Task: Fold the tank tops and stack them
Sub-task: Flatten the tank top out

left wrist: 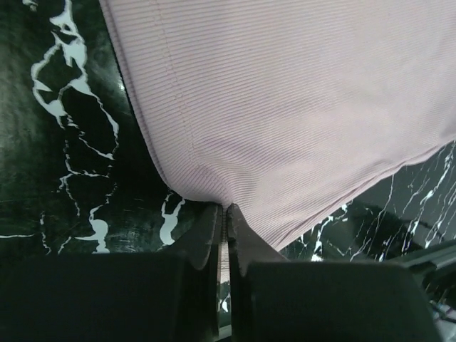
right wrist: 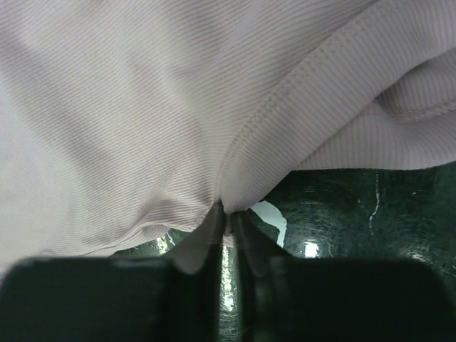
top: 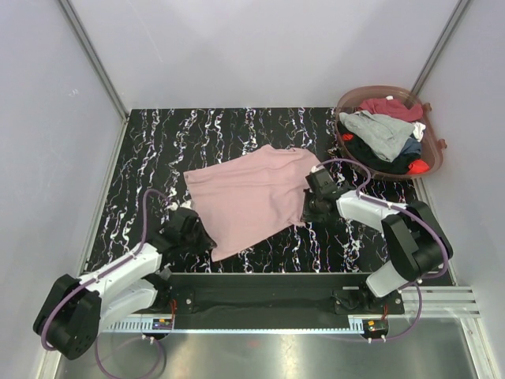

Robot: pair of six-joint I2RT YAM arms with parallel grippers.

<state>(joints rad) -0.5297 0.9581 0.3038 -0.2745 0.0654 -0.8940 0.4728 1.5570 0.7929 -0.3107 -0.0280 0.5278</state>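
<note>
My left hand (top: pixel 207 239) is pressed together on the pink tank top (top: pixel 252 193). It pinches the near left corner of the cloth, right by the stitched hem. In my left wrist view, my two dark fingers (left wrist: pixel 206 239) are squeezed tight. A little bit of pink cloth is caught between their tips, and the cloth puckers there.

My right hand (top: pixel 310 207) is pressed together too. It pinches the right side of the same pink top, just next to a stitched edge. In my right wrist view, my fingers (right wrist: pixel 206 246) hold a small pinch of cloth. A loose fold of the top is bunched up just to the right of them.

The pink top lies spread out in the middle of the black and white worktop (top: pixel 158 142). It sits a bit crooked and lies mostly flat between my two hands.

The round brown basket (top: pixel 434 154) sits at the far right corner of the worktop, well apart from the pink top. More tops are piled in it. The grey top (top: pixel 383 130) lies on the pile, the maroon top (top: pixel 390 106) is behind it, the black top (top: pixel 387 162) is under it, and the red top (top: pixel 419 166) peeks out at the near side.
</note>
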